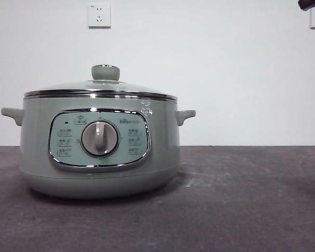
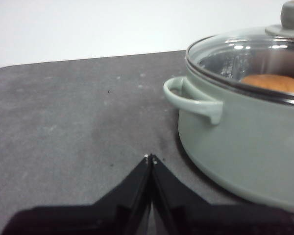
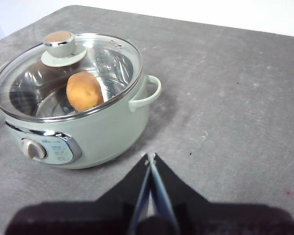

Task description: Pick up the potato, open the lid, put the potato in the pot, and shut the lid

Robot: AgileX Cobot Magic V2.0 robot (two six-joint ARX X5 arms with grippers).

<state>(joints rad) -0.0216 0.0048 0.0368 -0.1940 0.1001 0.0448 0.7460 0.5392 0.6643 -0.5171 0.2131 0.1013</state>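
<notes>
Right wrist view shows us the big pale green cooking pot (image 3: 103, 129) on the dark grey table (image 3: 235, 98). Its round glass lid with the green knob (image 3: 63, 49) sits shut on top, and the small orange-brown potato (image 3: 84, 91) lies inside. We think the job is done. Our left gripper (image 2: 150, 157) and right gripper (image 3: 150, 156) are pinched closed, holding nothing, away from the pot.

front level, wrists above, sharing pot (image 1: 100, 152)
</notes>
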